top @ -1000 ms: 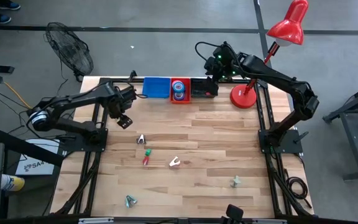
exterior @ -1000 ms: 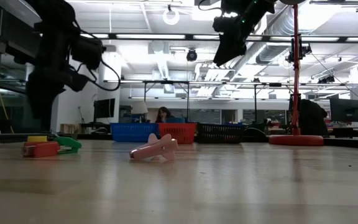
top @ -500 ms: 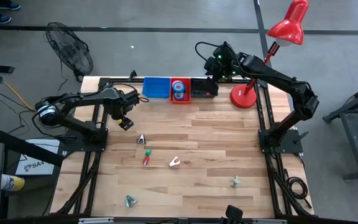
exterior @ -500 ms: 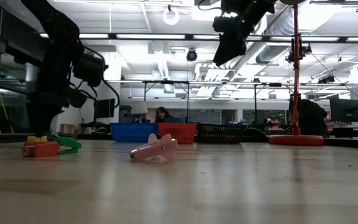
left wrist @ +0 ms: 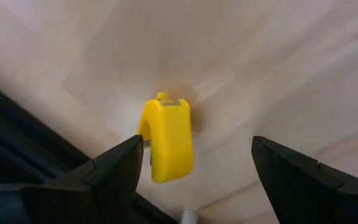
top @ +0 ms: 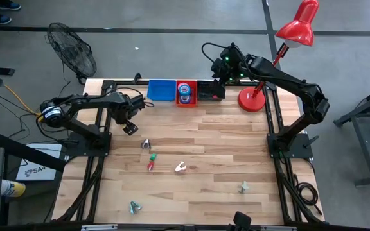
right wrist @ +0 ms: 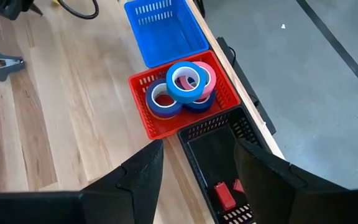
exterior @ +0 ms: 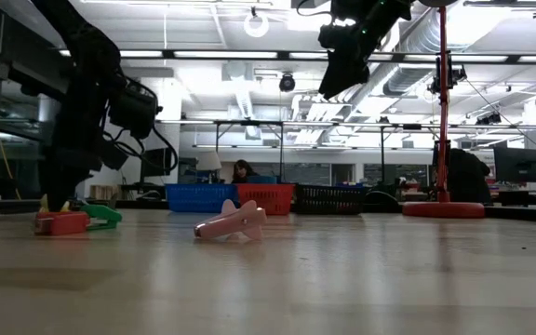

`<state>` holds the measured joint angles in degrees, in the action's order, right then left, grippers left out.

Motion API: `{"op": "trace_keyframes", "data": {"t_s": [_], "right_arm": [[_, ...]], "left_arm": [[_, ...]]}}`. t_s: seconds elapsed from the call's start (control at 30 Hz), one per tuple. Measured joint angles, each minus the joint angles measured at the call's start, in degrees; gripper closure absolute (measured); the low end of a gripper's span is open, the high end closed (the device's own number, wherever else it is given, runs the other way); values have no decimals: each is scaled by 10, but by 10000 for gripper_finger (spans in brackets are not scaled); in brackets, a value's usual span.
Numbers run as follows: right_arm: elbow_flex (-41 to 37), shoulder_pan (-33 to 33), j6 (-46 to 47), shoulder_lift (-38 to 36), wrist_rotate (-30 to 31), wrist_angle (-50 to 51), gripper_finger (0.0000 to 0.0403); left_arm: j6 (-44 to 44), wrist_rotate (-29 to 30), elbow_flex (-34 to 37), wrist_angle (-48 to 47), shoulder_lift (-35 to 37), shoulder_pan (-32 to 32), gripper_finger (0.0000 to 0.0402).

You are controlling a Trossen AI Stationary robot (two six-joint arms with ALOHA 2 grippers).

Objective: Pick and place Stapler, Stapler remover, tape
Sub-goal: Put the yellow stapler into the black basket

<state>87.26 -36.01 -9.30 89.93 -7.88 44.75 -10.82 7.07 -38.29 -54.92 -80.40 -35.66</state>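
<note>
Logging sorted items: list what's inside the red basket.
The red basket holds stacked tape rolls: blue ones and a pink one show. Anything beneath the stack is covered.

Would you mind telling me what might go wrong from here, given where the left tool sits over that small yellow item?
1. In the left wrist view the open left tool has the yellow stapler nearer one finger; closing may push it aside rather than grip it.
2. The stapler lies near the table's edge frame; a nudge could send it against the rail or off the wood.
3. The right tool hangs open over the black basket, beside stacked tape rolls; dropping could clip them.
</note>
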Motion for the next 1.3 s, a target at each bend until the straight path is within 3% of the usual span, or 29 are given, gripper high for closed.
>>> {"op": "trace_keyframes", "data": {"t_s": [0.2,0.47,0.93,1.3], "right_arm": [[0,0,3,0,4,0,213],[0,0,5,0,5,0,213],[0,0,5,0,5,0,213],[0,0,18,0,5,0,213]], "left_arm": [[4,-37,-14,-3,0,0,105],[29,-10,-56,-32,0,0,105],[70,8,-17,-26,0,-31,105],[143,-24,-14,-8,0,-75,105]]}}
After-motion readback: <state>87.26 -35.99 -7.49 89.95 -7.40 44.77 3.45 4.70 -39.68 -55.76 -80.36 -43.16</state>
